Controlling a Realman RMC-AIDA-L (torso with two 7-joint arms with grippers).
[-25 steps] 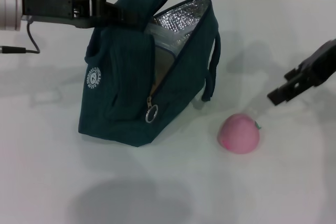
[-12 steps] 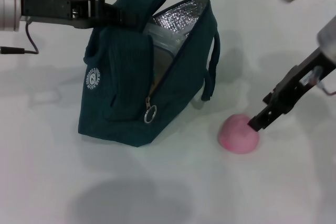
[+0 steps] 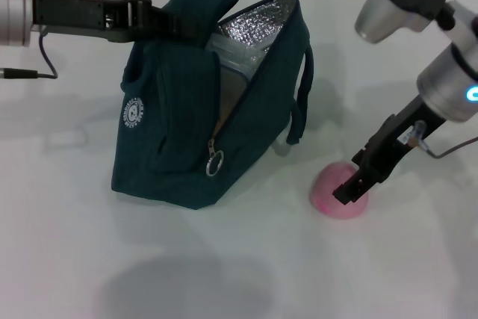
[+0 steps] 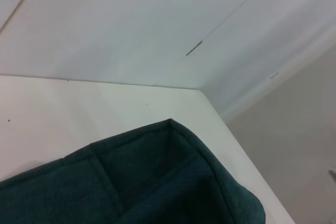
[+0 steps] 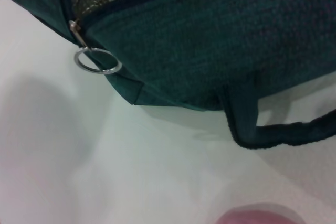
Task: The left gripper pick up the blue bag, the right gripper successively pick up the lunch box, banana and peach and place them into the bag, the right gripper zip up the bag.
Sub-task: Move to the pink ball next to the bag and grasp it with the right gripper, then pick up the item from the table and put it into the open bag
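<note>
- Currently blue bag (image 3: 202, 110) stands open on the table (image 3: 75, 259); soft fabric, left pincer (image 3: 168, 22) pinching its top.
- Right pincer (image 3: 351, 188) down on the peach; spread or pressed, cannot tell.
- Peach (image 3: 332, 192) just beside bag: likely light, soft, rolls; grip across its middle, gently.

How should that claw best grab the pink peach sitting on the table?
Probably from above, fingers closing across the peach's round middle. It sits free on the table, the blue bag off to one side, and the right gripper is already at its top.
</note>
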